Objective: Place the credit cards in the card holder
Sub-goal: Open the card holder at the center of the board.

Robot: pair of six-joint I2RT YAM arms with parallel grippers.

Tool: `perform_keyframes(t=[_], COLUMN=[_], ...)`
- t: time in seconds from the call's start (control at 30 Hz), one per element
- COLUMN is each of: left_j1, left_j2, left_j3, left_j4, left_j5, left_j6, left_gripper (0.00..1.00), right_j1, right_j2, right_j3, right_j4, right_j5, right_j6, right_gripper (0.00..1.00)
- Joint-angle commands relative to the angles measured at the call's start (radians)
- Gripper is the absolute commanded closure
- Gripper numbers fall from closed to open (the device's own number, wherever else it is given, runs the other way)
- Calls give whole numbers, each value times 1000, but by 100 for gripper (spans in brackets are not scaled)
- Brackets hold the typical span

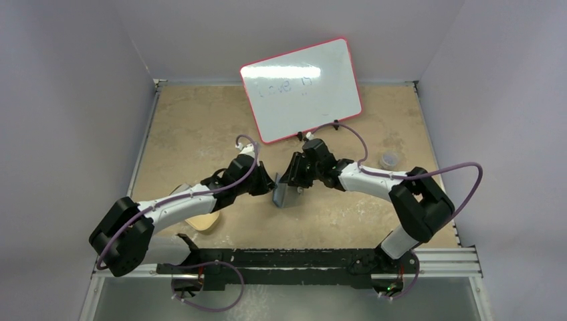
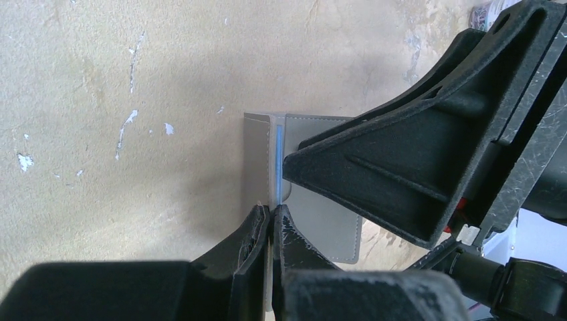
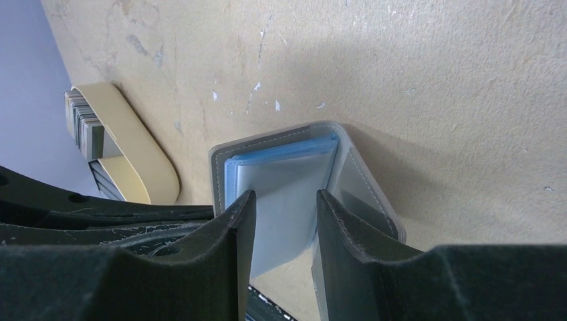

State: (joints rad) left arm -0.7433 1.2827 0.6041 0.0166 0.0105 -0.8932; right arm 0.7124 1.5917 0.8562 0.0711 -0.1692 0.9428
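Card holder [image 1: 286, 196] sat dead centre of the top view, standing on edge between my two arms over the tan desk [image 1: 194, 127]. Whether it touched the desk I could not tell.

My left claw [image 2: 271, 212] was clamped tight on its edge. The fingers were pressed together low in the left wrist frame, and the thin blue line of an inner pocket ran straight up from them.

My right claw [image 3: 281, 200] stood parted, its two fingers apart at the bottom of the right wrist frame. The blue-grey inner pockets showed in the gap between them, and the holder lay spread like a book. Whether either finger pressed on it I could not tell.

Credit cards [image 3: 85, 127] stood stacked on edge at the upper left of that frame, at a tan rounded tin [image 3: 144, 160], well apart from the holder.

A red-rimmed whiteboard [image 1: 301, 90] leaned at the top centre of the top view, and a small clear cup [image 1: 389, 160] stood off to the right.
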Motion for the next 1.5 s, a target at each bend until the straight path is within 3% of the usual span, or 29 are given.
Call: perform_keyframes(t=[0.0, 0.83, 1.47], left_j1=[-9, -16, -16], left_j2=[-19, -60, -70], left_j3=[12, -39, -48], left_j4=[53, 80, 86], left_j5=[-13, -37, -68], left_j6=[10, -36, -30], left_gripper=[100, 100, 100], right_j1=[-2, 5, 10], right_j2=[4, 38, -31], right_j3=[33, -14, 4], right_j4=[66, 66, 105], right_j5=[-32, 48, -32], right_j6=[5, 14, 28], right_gripper=[59, 63, 61])
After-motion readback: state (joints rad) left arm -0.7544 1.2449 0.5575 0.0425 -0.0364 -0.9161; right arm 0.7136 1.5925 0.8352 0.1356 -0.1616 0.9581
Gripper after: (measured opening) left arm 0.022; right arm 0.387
